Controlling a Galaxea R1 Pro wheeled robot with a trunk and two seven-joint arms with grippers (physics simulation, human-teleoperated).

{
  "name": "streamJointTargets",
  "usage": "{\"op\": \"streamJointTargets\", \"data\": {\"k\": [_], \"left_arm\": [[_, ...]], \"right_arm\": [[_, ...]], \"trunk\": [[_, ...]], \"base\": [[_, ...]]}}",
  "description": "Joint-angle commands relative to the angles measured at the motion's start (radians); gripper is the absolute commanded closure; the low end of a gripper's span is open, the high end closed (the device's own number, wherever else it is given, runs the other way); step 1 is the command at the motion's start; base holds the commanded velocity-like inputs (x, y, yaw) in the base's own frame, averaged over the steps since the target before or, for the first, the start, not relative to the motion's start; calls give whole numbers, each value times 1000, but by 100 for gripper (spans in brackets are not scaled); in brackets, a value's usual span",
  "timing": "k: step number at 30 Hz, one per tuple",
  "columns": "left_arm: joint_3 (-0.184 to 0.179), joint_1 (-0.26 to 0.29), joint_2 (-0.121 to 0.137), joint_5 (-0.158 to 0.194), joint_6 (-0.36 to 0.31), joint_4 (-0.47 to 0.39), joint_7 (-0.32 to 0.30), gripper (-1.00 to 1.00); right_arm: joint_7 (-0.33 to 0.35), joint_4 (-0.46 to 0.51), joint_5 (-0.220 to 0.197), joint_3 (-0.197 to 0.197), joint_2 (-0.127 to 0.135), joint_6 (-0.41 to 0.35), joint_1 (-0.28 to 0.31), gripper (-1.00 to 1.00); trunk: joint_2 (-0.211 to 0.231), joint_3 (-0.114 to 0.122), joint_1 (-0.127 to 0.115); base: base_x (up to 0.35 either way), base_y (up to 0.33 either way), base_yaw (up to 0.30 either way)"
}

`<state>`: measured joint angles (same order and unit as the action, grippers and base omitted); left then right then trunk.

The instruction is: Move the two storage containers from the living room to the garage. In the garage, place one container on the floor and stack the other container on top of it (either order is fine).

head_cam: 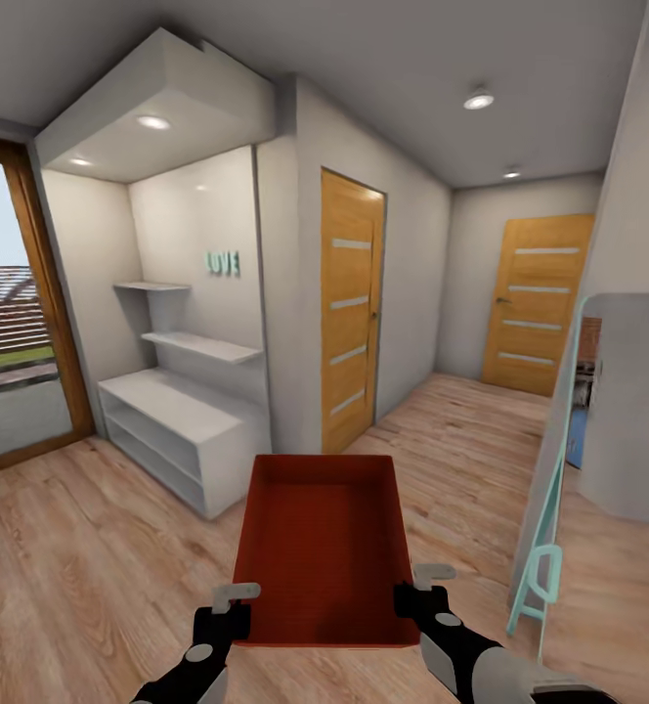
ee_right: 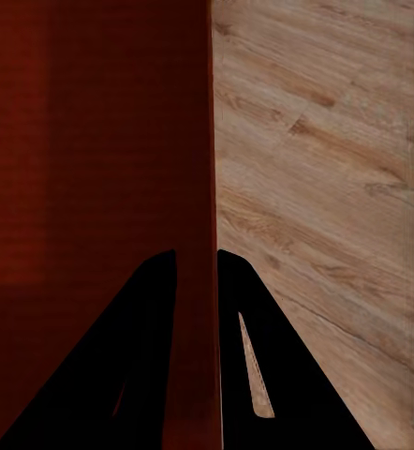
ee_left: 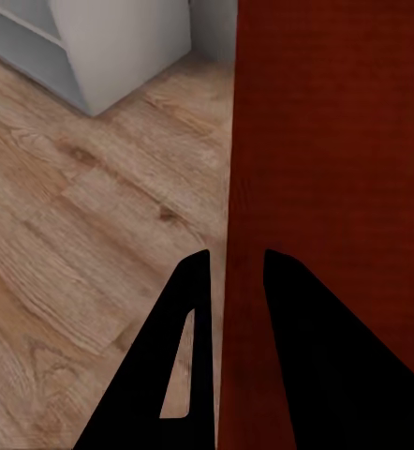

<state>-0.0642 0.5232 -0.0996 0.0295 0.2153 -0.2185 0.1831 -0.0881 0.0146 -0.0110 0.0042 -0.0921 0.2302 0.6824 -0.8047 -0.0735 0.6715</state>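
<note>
A red bin [head_cam: 324, 548] sits low in the middle of the head frame, held above the wood floor [head_cam: 80, 548]. The left gripper [head_cam: 235, 598] clamps its left wall, the right gripper [head_cam: 417, 582] its right wall. Two wooden doors [head_cam: 351, 308] stand behind, white shelves [head_cam: 183, 435] at left.

**Hallway surroundings**

Light wood-plank floor [head_cam: 100, 548]. Pale grey walls [head_cam: 412, 284]. White alcove shelving unit [head_cam: 183, 430] with teal wall letters [head_cam: 222, 262]. Two wooden doors with frosted strips: near [head_cam: 351, 313], far [head_cam: 538, 303]. Glazed exterior door [head_cam: 17, 313] at left. Recessed ceiling lights [head_cam: 478, 100] lit.
</note>
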Motion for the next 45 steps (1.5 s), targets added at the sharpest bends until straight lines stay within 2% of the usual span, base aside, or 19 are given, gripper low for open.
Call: {"op": "streamJointTargets", "data": {"k": [1,9,38,45], "left_arm": [[13,1,0,-5,50,-2,10,100],[13,1,0,-5,50,-2,10,100],[13,1,0,-5,50,-2,10,100],[13,1,0,-5,50,-2,10,100]], "right_arm": [[-10,-4,-21,-24,0,6,0,100],[-10,-4,-21,-24,0,6,0,100],[-10,-4,-21,-24,-1,6,1,100],[-10,-4,-21,-25,-1,6,1,100]], "trunk": [[-1,-2,1],[-1,-2,1],[-1,-2,1],[-1,-2,1]], "base": [[322,0,-263],[322,0,-237],[322,0,-6],[322,0,-156]]}}
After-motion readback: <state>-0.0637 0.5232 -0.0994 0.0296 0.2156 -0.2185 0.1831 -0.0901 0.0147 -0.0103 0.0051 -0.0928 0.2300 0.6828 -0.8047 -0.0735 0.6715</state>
